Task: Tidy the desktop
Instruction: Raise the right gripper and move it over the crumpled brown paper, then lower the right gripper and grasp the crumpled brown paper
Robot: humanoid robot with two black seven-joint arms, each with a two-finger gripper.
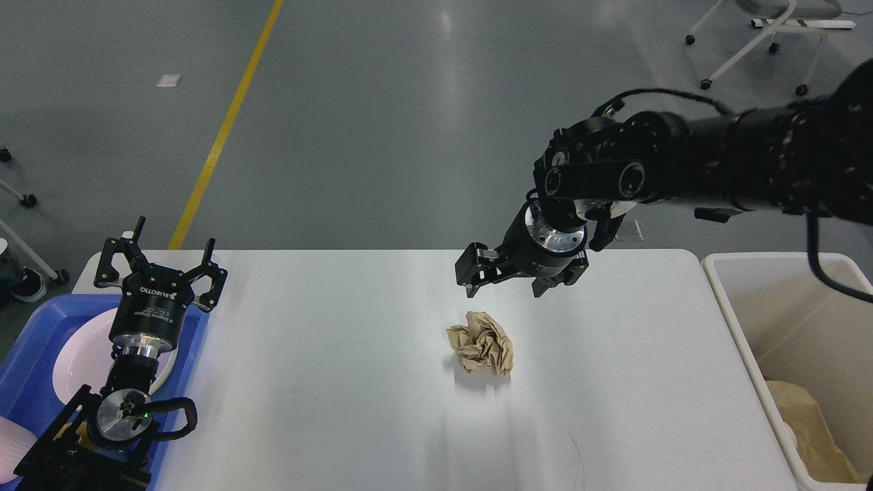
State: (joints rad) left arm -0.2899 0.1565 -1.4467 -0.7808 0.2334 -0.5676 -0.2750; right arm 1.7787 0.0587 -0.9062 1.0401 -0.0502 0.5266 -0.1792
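Note:
The white desktop (341,395) fills the lower part of the head view. A crumpled ball of brown paper (482,341) lies near its middle. My right gripper (503,288) hangs open just above and behind the paper ball, fingers pointing down, nothing between them. At the left edge my left gripper (160,262) stands open and empty over the far corner of the blue tray (27,341).
A white plate (82,354) lies in the blue tray under my left arm. A cream bin (784,307) stands against the desktop's right edge with crumpled brown paper (811,429) at its bottom. Chair legs on castors (757,41) stand on the grey floor beyond.

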